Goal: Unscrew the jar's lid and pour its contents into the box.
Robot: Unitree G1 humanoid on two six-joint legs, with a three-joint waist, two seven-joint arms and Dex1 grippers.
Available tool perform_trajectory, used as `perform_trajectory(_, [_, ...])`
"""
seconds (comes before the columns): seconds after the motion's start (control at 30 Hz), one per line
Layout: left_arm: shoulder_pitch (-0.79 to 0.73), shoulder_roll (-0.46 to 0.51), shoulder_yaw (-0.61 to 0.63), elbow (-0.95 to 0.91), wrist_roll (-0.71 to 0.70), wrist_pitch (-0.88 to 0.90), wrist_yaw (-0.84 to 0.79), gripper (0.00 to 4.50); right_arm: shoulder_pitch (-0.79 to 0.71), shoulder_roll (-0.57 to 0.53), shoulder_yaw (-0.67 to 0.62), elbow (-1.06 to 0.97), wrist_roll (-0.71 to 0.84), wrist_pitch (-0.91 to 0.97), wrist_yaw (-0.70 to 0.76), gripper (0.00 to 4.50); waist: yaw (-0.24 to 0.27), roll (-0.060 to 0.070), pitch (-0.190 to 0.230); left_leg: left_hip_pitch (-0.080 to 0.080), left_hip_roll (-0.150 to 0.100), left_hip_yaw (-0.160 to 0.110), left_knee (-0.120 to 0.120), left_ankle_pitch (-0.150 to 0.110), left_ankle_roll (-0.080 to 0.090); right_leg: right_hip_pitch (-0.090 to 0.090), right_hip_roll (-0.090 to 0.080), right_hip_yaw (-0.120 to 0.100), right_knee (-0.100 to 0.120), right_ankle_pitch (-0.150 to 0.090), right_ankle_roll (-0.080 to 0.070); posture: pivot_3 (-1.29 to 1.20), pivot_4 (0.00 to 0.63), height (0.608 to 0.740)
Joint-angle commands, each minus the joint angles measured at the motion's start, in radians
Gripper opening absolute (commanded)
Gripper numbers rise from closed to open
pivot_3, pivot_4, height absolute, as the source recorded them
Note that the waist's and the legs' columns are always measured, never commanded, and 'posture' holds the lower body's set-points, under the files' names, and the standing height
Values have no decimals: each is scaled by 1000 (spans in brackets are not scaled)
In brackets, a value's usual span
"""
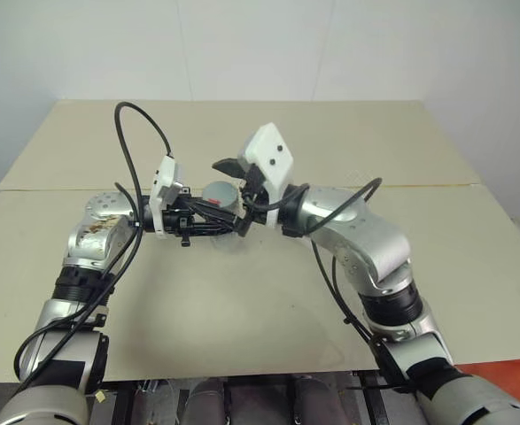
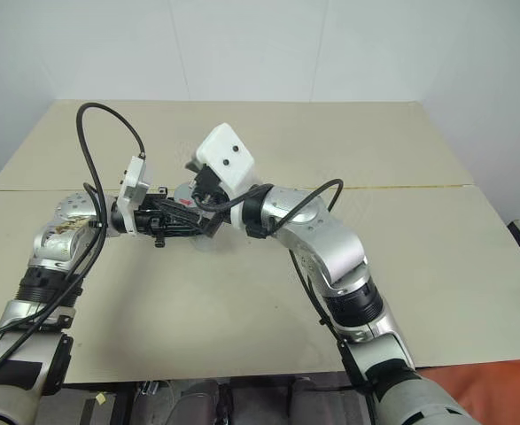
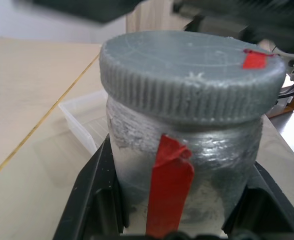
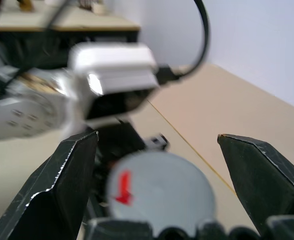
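Note:
My left gripper (image 3: 182,165) is shut on the silver-grey jar (image 3: 207,160), its black fingers (image 3: 94,200) clamping the body on both sides. A red stripe runs down the jar's side. The ribbed grey lid (image 3: 187,75) with a red mark sits on top of the jar. My right gripper (image 4: 157,136) is open, with one finger on each side of the lid (image 4: 162,192) and a gap between them and its rim. The clear plastic box (image 3: 79,117) lies on the table to the right of and below the jar. The contents are hidden inside.
The jar hangs over the middle of a beige table (image 1: 242,301), near a seam (image 1: 437,186) that runs across it. A black cable (image 1: 140,119) loops up from my left wrist, and another trails from my right arm.

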Motion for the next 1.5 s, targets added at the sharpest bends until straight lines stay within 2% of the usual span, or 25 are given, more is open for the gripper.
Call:
perform_trajectory(0.03, [-3, 6, 36, -41, -5, 8, -4, 1932, -24, 6, -9, -5, -24, -4, -22, 4440, 0, 0, 0, 0, 0, 0, 0, 0, 0, 0, 0, 0, 0, 0, 0, 0, 150, 740])
perform_trajectory(1.1, [69, 46, 98, -102, -11, 18, -26, 1932, 122, -184, -166, -155, 114, -8, 67, 4440, 1, 0, 0, 0, 0, 0, 0, -3, 4, 0, 0, 0, -1, 0, 0, 0, 150, 740])
perform_trajectory(1.23, [60, 35, 95, -87, 0, 13, -8, 1932, 133, -223, -178, -194, 182, -34, 169, 4440, 1, 0, 0, 0, 0, 0, 0, -3, 5, 0, 0, 0, -1, 0, 0, 0, 150, 740])
perform_trajectory(1.37, [30, 5, 72, -60, 29, -5, 17, 1932, 91, -164, -135, -194, 186, -33, 144, 4440, 0, 0, 0, 0, 0, 0, 0, -3, 5, 0, 0, 0, -1, 0, 0, 0, 150, 740])
perform_trajectory(1.5, [7, -24, 63, -39, 49, -17, 17, 1932, 46, -93, -59, -134, 107, -56, 93, 4440, 0, 0, 0, 1, 0, 0, 0, -3, 5, 0, 0, 0, 0, 0, 0, 0, 150, 740])
